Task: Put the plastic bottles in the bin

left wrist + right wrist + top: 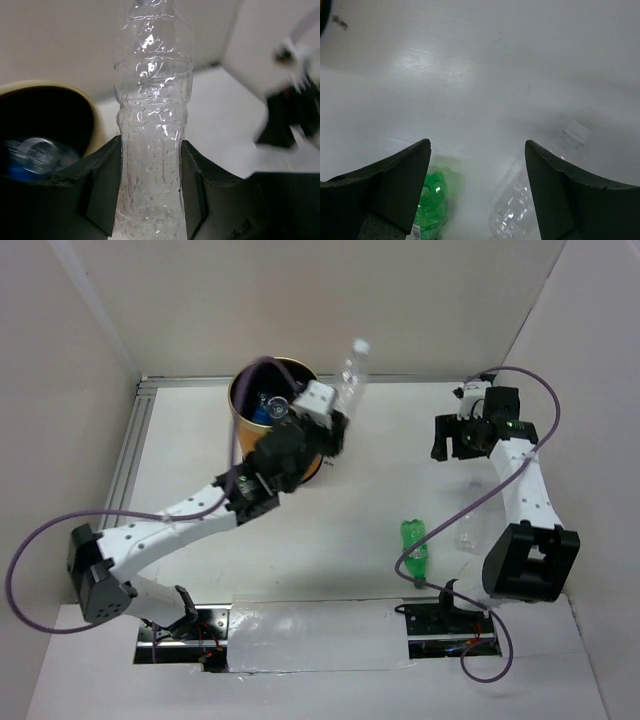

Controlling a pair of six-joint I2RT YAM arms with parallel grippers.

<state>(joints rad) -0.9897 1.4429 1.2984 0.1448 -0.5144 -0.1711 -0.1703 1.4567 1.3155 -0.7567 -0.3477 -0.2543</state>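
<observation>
My left gripper [335,420] is shut on a clear plastic bottle [351,375] with a white cap and holds it up just right of the orange bin [243,420]. In the left wrist view the clear bottle [152,125] stands pinched between the black fingers [102,195], with the bin's pale rim [95,120] at the left. A bottle with blue on it [32,157] lies inside the bin. My right gripper [458,445] is open and empty above the table. A green bottle [415,548] and a clear bottle [466,533] lie on the table; both show in the right wrist view, green [430,205] and clear [520,210].
White walls close in the table at the back and both sides. An aluminium rail [125,455] runs along the left edge. Purple cables loop off both arms.
</observation>
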